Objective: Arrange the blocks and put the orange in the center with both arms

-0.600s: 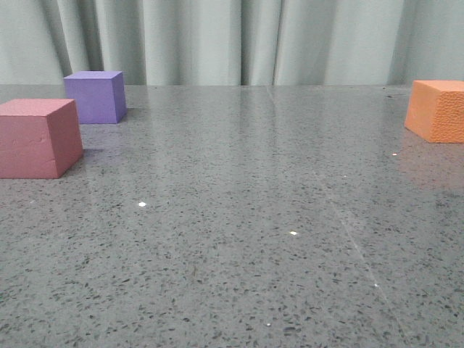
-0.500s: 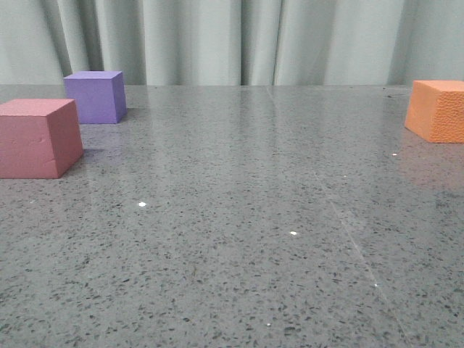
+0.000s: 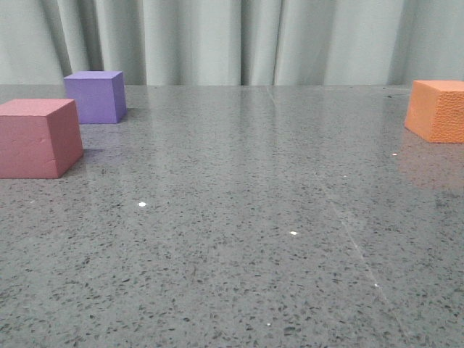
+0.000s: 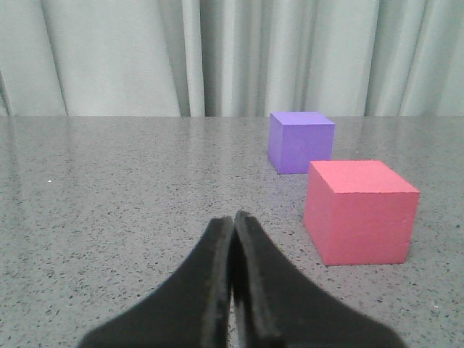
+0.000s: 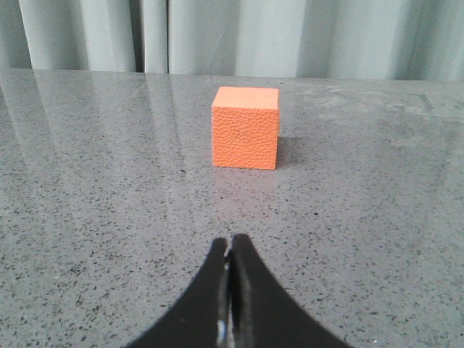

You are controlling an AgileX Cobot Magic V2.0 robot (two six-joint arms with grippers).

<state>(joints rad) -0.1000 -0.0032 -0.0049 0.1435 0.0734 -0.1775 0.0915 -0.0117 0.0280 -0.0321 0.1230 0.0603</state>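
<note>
Both claws pressed closed, empty: left gripper (image 4: 233, 225), right gripper (image 5: 230, 250). Pink-red cube (image 3: 36, 138) near table's (image 3: 239, 217) left edge; purple cube (image 3: 94, 96) behind it. Orange cube (image 3: 438, 110) upright at right edge, textured face toward right gripper.

Left gripper (image 4: 233, 225) — two blocks (image 4: 360, 211) ahead, one behind the other. Right gripper (image 5: 230, 250) — third block (image 5: 246, 127) straight ahead, well apart.

Even soft light, glossy table (image 3: 239, 217) sheen, faint shadows, blurred close hand (image 4: 233, 290)
</note>
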